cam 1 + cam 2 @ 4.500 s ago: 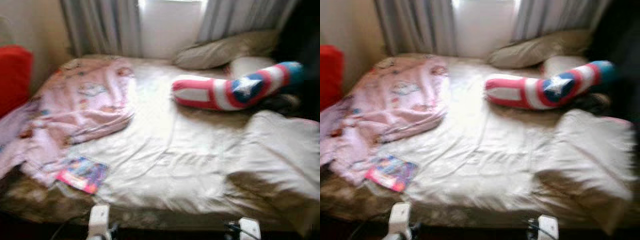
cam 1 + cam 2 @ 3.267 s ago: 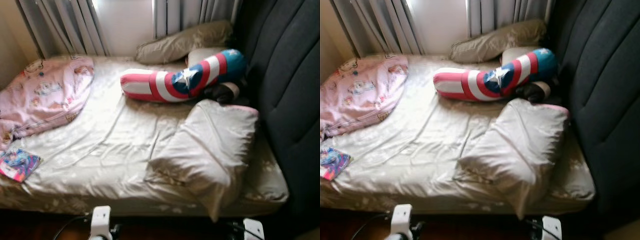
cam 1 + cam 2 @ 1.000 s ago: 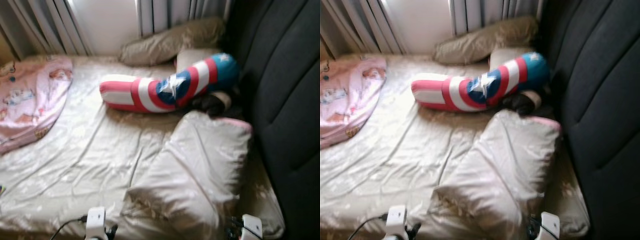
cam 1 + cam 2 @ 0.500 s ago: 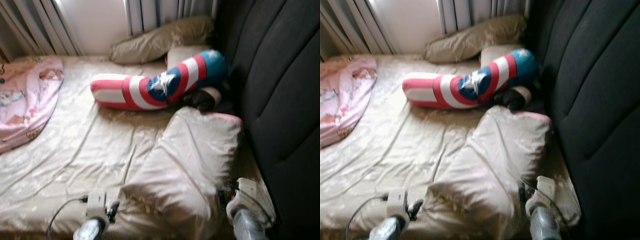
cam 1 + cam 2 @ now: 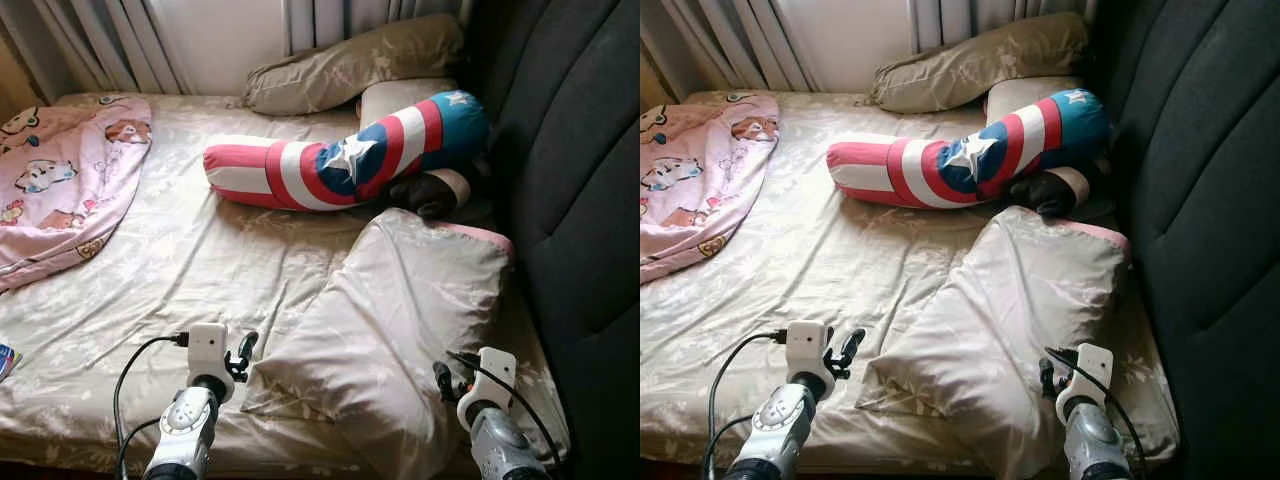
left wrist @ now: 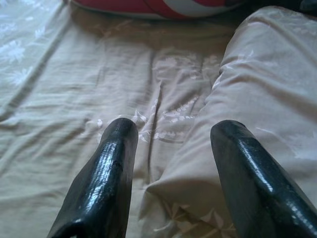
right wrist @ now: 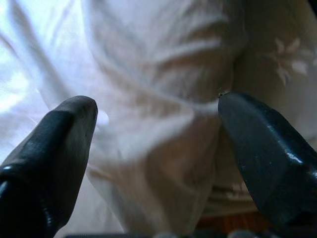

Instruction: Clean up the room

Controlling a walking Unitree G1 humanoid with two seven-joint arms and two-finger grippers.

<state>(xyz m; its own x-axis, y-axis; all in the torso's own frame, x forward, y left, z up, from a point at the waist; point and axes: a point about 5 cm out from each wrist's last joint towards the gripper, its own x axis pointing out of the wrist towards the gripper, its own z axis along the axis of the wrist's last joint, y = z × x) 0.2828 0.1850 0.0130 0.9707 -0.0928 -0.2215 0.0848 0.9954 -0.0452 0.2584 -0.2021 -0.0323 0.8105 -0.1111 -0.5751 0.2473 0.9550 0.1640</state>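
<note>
Head views: a bed covered by a beige floral-print sheet [image 5: 190,270], with a dark padded headboard [image 5: 570,170] along the robot's right. A large cream satin pillow [image 5: 400,320] lies tilted on the near right part of the bed, its far corner showing a pink edge. Beyond it lies a long red, white and blue striped bolster with a white star [image 5: 350,160], curved, its blue end near the headboard. Just beside that end rests a small dark brown and tan soft object [image 5: 432,192], too indistinct to identify. 2 further pillows, an olive-beige pillow [image 5: 350,65] and a smaller off-white cushion [image 5: 400,95], sit against the grey curtains [image 5: 100,40]. A pink cartoon-print blanket [image 5: 60,180] is bunched at the far left of the bed.

Both silver arms extend forward and low over the near edge of the bed. The left gripper [image 5: 240,355] sits just off the near left corner of the cream pillow; in its wrist view the 2 black fingers [image 6: 106,173] stand well apart, empty, with the pillow's edge between and beneath them. The right gripper [image 5: 448,380] hovers above the pillow's near right side; its fingers [image 7: 54,144] are spread wide, holding nothing, with pillow fabric beneath them.
</note>
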